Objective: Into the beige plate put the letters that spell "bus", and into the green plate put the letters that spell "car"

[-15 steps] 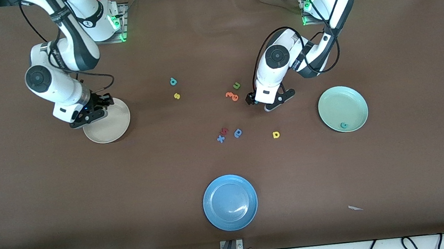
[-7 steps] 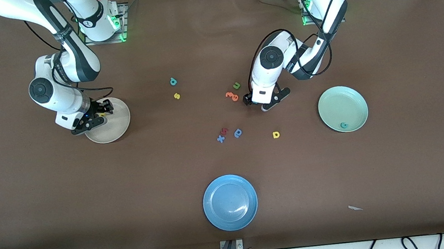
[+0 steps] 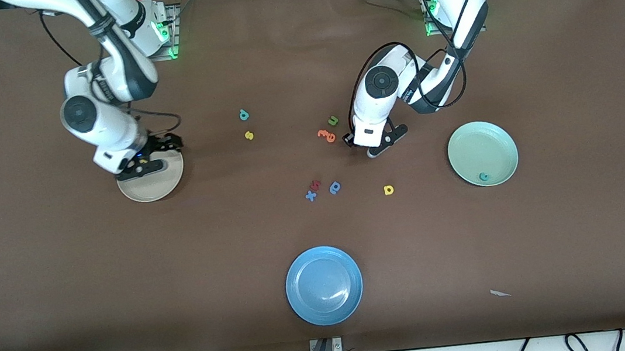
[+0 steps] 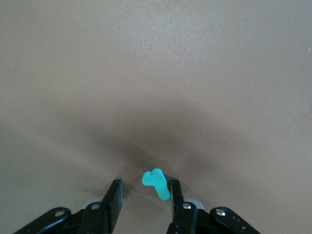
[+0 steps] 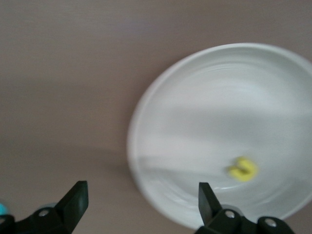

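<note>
Left gripper: low on the table near the orange letter; jaws part-way in around the teal "r", one finger touching it, the other standing off. Not yet a grip.
Teal "r": flat on the table between those fingers, off-centre toward the touching finger.
Handling note, left: judged best to finish the squeeze with the fingertips down at table level, so the thin foam is pinched and not pushed aside; lift straight up only once both fingers bear on it.
Destination, left: green plate, toward the left arm's end of the table, with a teal "c" already in it.
Right gripper: over the rim of the beige plate, fingers spread wide, nothing between them.
Yellow "u": lying in the beige plate; blurred, so its shape is taken from the task.
Handling note, right: release looks done; the sensible next fetch is the yellow "s" or the teal "b", both loose on the table nearer the middle.
Yellow "a": on the table, nearer the front camera than the left gripper; not yet plated.
Not wanted: olive "u", dark red "s", blue "a", blue "x", blue plate.
Risk: the orange letter lies just beside the left gripper; a sideways drift could knock it.
</note>
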`<state>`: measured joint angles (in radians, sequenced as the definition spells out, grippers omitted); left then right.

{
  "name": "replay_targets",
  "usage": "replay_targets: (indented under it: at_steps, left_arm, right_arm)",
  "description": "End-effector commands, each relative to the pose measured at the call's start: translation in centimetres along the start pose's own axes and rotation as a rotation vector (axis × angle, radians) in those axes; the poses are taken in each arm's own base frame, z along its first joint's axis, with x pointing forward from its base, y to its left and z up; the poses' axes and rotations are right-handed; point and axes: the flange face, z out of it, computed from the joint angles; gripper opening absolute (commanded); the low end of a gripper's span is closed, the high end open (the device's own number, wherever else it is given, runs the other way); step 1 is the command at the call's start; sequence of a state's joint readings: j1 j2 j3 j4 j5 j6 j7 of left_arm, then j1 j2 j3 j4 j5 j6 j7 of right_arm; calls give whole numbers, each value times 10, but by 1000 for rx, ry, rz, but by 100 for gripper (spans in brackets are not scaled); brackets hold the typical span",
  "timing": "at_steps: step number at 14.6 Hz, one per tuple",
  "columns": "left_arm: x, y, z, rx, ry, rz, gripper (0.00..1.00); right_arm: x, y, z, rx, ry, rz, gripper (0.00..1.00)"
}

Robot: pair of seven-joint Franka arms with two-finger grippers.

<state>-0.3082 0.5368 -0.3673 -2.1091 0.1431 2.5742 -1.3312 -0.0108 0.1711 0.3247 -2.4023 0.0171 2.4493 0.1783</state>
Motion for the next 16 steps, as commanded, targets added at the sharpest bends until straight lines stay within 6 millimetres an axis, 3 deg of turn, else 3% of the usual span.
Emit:
replay_targets:
  at_steps: [1,4,6,10,13,16]
  left_arm:
    - [0,4,1,2,20,0,34]
    - [1,4,1,1,21,0,22]
    - [2,4,1,3,22,-1,16]
    - [3,3,1,4,25,11,7]
    - [6,2,1,8,44,30,3]
    - [13,4,-8,15,50,40,0]
  right_arm:
    - [-13,-63,0,15,24,110,100]
    - [-31,-130,19,60,70,174,100]
    - [-39,-156,37,88,80,185,100]
    - [-47,-179,60,117,85,185,100]
    - [-44,-173,76,107,98,173,99]
    - [-42,-170,88,117,110,158,85]
